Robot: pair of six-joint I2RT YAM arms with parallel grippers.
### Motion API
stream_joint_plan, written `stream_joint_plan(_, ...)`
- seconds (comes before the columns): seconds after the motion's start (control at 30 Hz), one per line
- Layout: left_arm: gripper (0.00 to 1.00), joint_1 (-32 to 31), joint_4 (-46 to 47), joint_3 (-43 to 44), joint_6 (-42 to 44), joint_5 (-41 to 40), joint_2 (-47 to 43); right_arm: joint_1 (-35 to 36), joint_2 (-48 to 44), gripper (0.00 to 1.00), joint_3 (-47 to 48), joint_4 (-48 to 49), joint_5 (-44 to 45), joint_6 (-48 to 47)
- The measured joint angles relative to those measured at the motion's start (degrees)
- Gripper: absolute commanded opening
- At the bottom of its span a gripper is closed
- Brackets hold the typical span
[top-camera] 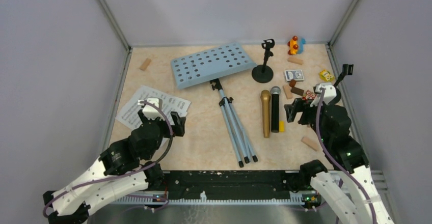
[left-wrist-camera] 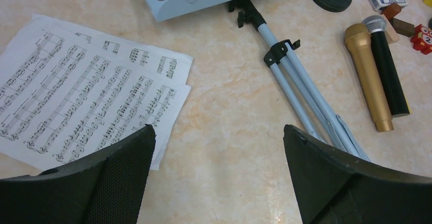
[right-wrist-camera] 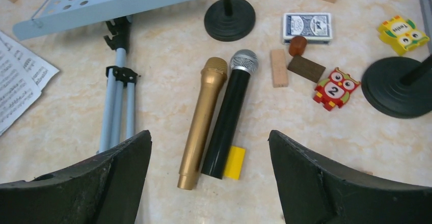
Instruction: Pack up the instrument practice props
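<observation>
The light blue music desk (top-camera: 213, 63) lies flat at the back centre, its light blue tripod legs (top-camera: 235, 127) folded and pointing toward me. White music sheets (top-camera: 152, 106) lie at the left. The gold microphone (top-camera: 265, 113) and the black microphone (top-camera: 275, 109) lie side by side right of the legs. One mic holder (top-camera: 263, 68) stands behind them. A second mic holder (right-wrist-camera: 400, 86) stands at the far right, its base hidden in the top view. My left gripper (top-camera: 176, 123) is open and empty beside the sheets (left-wrist-camera: 81, 96). My right gripper (top-camera: 293, 113) is open and empty, just right of the microphones (right-wrist-camera: 204, 117).
A box of playing cards (top-camera: 294, 75), owl toys (right-wrist-camera: 336, 87), small wooden blocks (top-camera: 309, 143) and a yellow block (top-camera: 281, 127) lie around the right gripper. Another wooden block (top-camera: 146, 63) lies at the back left. Grey walls enclose the table on three sides.
</observation>
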Motion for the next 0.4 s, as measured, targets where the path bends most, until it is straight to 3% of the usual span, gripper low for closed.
stream_joint_plan(0.4, 0.99, 0.0, 0.7, -0.7, 0.7, 0.6, 0.2, 0.0, -10.1, 0.82, -5.7, 0.5, 5.2, 1.6)
